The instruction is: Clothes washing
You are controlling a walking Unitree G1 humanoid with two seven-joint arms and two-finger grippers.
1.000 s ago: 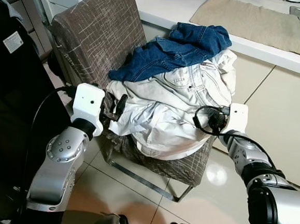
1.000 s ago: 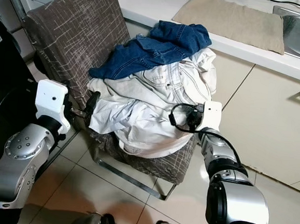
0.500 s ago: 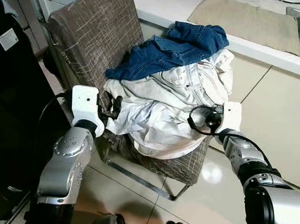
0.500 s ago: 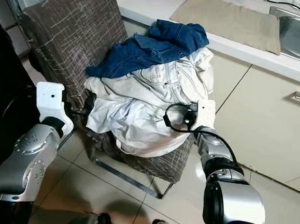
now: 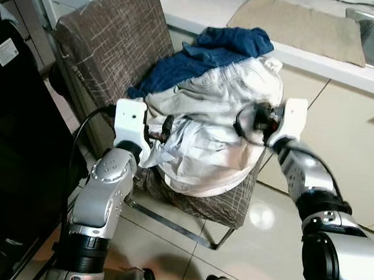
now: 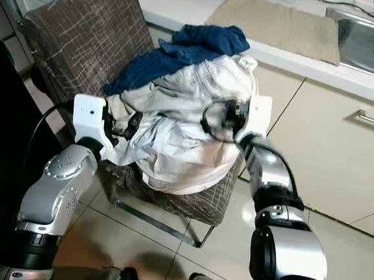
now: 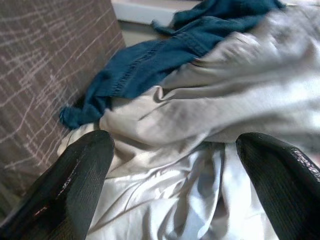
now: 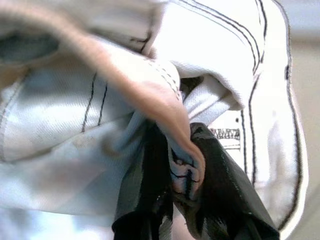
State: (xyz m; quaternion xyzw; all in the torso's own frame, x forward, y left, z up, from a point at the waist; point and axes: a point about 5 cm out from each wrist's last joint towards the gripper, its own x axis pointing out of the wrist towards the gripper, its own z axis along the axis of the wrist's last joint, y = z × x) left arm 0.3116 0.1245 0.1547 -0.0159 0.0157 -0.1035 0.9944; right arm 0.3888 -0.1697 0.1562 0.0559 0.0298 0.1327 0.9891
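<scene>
A pile of clothes sits on a brown patterned chair (image 5: 110, 40): white garments (image 5: 203, 138) below, a blue denim piece (image 5: 207, 51) on top. My left gripper (image 5: 165, 128) is against the pile's left side. In the left wrist view its fingers (image 7: 65, 190) stand wide apart, open, with white cloth (image 7: 240, 95) and blue denim (image 7: 160, 57) ahead. My right gripper (image 5: 257, 116) is at the pile's upper right side. In the right wrist view its fingers (image 8: 225, 205) are shut on a fold of white cloth (image 8: 170, 110) with dark stitching.
A white counter (image 5: 197, 8) with a beige mat (image 5: 299, 25) and a steel sink (image 6: 370, 38) runs behind the chair. Cream cabinet doors (image 5: 350, 166) stand to the right. A tall black object (image 5: 12, 139) is close on the left. The floor (image 5: 165, 248) is tiled.
My right gripper has risen along the pile's right side with white cloth in it, bunching the pile upward. My left gripper has moved in against the pile's left side.
</scene>
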